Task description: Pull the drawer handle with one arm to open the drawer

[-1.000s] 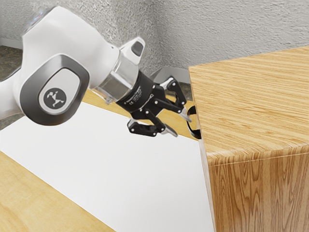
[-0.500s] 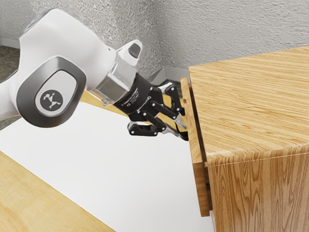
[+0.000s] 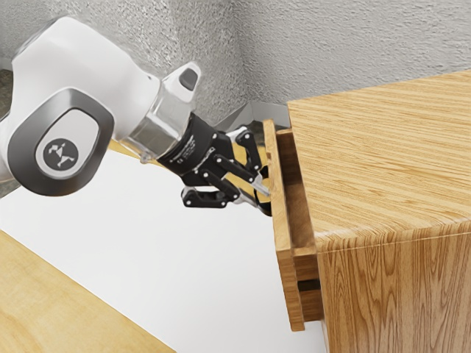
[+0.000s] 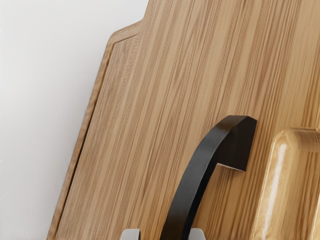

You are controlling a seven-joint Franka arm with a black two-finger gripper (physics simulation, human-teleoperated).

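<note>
One arm [image 3: 73, 110] at work: white shell, grey round cap on the big joint, reaching toward the wooden cabinet [image 3: 383, 169] from the side its drawer faces

Black gripper [image 3: 259, 193] right up against the drawer [image 3: 283, 220], at the upper part of the drawer front. Fingers closed in on the handle [image 4: 210, 170], clamped on it from two sides, not spread

Drawer: partly open. Front panel stands clear of the cabinet body with a gap between them. The top edge of the drawer's side wall shows in that gap, running back into the cabinet. Panel has the same light oak grain as the cabinet

Handle: black, a curved strap arching off the drawer front. From the hand's camera, one end is fixed to the panel and the strap bends away toward the gripper. Two pale grey fingertips [image 4: 131, 234] sit either side of it at the near end. From the room side the handle is mostly hidden behind the fingers

Close beside the handle in the hand's camera, a rounded pale wooden bar [image 4: 290, 185]; cannot tell what it belongs to

White sheet [image 3: 147, 250] runs up to the foot of the cabinet, under the arm and gripper. Bare wood of the table [image 3: 44, 301] shows past the sheet's edge, on the side away from the cabinet

Rough grey wall [image 3: 331, 44] behind the cabinet, with a corner in it just beyond the drawer side
</note>
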